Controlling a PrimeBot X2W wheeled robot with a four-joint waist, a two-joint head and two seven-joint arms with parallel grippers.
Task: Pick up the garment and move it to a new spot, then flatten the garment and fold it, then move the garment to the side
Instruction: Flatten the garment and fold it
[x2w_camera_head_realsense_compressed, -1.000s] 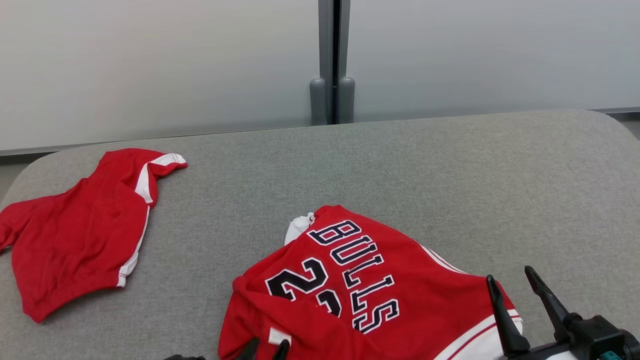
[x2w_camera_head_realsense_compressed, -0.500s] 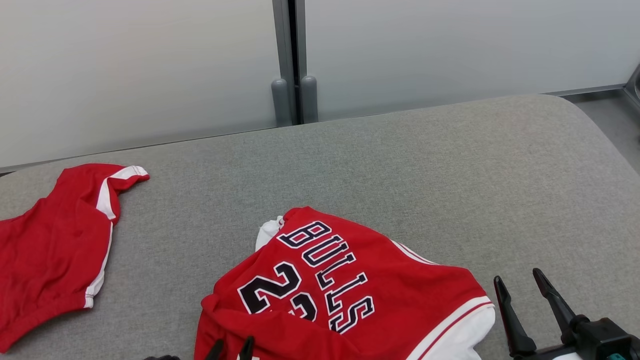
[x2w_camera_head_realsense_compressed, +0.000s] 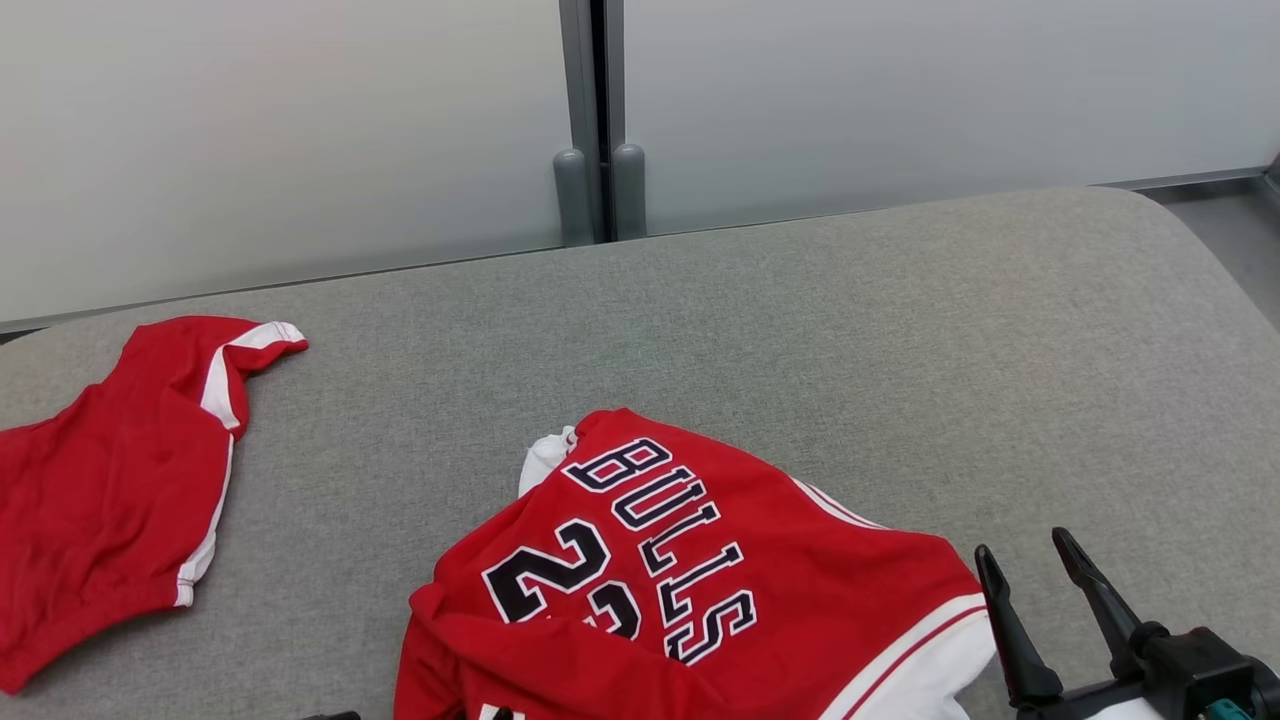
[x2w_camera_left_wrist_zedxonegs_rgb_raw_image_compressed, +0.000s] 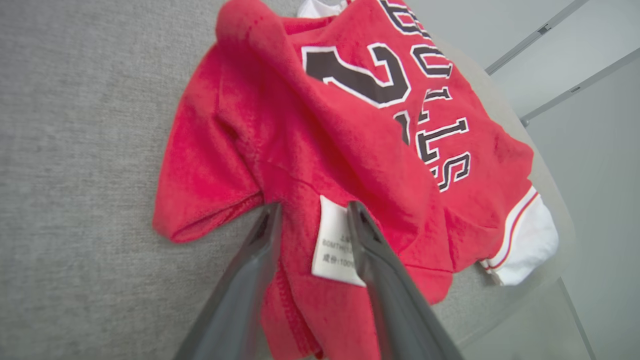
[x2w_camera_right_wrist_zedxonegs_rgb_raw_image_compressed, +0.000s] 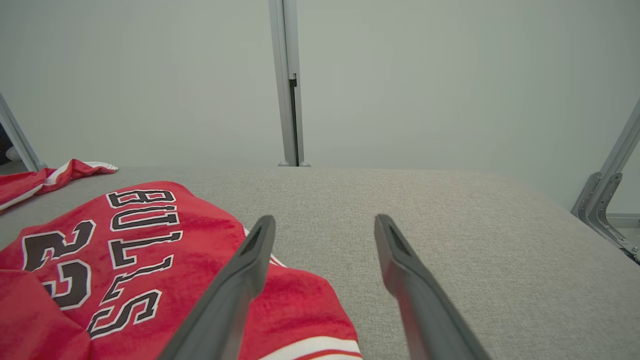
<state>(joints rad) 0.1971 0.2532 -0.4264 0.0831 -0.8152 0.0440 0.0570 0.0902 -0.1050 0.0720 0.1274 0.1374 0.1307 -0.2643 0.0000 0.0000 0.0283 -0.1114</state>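
The garment, a red jersey (x2w_camera_head_realsense_compressed: 700, 560) with "BULLS" and a number in black and white, lies crumpled at the near middle of the grey padded table (x2w_camera_head_realsense_compressed: 800, 330). In the left wrist view my left gripper (x2w_camera_left_wrist_zedxonegs_rgb_raw_image_compressed: 314, 207) stands over the jersey's (x2w_camera_left_wrist_zedxonegs_rgb_raw_image_compressed: 350, 125) bunched near edge. Its fingers are apart, with red cloth and a white care label (x2w_camera_left_wrist_zedxonegs_rgb_raw_image_compressed: 335, 245) between them. My right gripper (x2w_camera_head_realsense_compressed: 1022, 545) hangs open just right of the jersey's white hem, holding nothing. In the right wrist view the right gripper (x2w_camera_right_wrist_zedxonegs_rgb_raw_image_compressed: 325, 220) points over bare table, with the jersey (x2w_camera_right_wrist_zedxonegs_rgb_raw_image_compressed: 125, 240) to its left.
A second red garment (x2w_camera_head_realsense_compressed: 110, 470) with white trim lies at the table's far left. Behind the table stands a frosted wall with a grey post (x2w_camera_head_realsense_compressed: 598, 120). The table's rounded right corner (x2w_camera_head_realsense_compressed: 1200, 230) drops to the floor. A metal bracket (x2w_camera_right_wrist_zedxonegs_rgb_raw_image_compressed: 605, 210) shows at the right.
The whole head view has shifted as the camera moved. My left fingertips, seen at its bottom edge earlier, have slipped below it. The garments and the right gripper keep their places.
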